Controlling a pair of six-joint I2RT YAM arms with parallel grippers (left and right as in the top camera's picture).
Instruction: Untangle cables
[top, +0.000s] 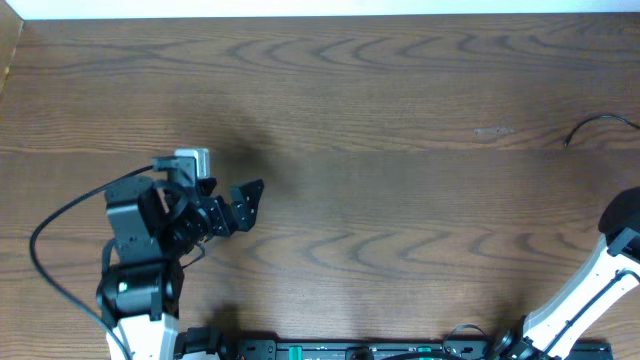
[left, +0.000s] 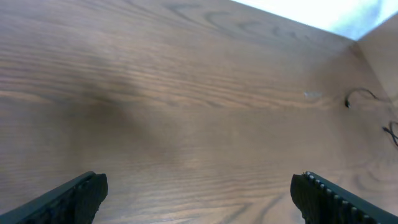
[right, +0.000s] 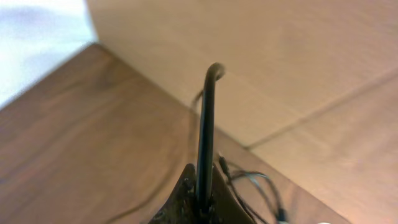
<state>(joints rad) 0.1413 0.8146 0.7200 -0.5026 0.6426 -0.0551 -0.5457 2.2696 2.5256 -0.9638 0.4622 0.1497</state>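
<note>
In the right wrist view my right gripper (right: 202, 194) is shut on a thin black cable (right: 208, 118) that stands up out of the jaws and bends over at its top. More thin black cables (right: 255, 182) lie loose on the table just beyond, by the wall. In the overhead view one cable end (top: 598, 124) lies at the far right; the right gripper itself is outside that view. My left gripper (top: 240, 205) is open and empty at the left of the table. Its fingers (left: 199, 194) are spread wide, with the cable (left: 357, 96) far off at the right.
A light wooden wall (right: 261, 56) stands along the table's right side, close to the right gripper. The left arm's thick black cable (top: 45, 235) loops out to the left. The right arm's white link (top: 590, 285) sits at the bottom right corner.
</note>
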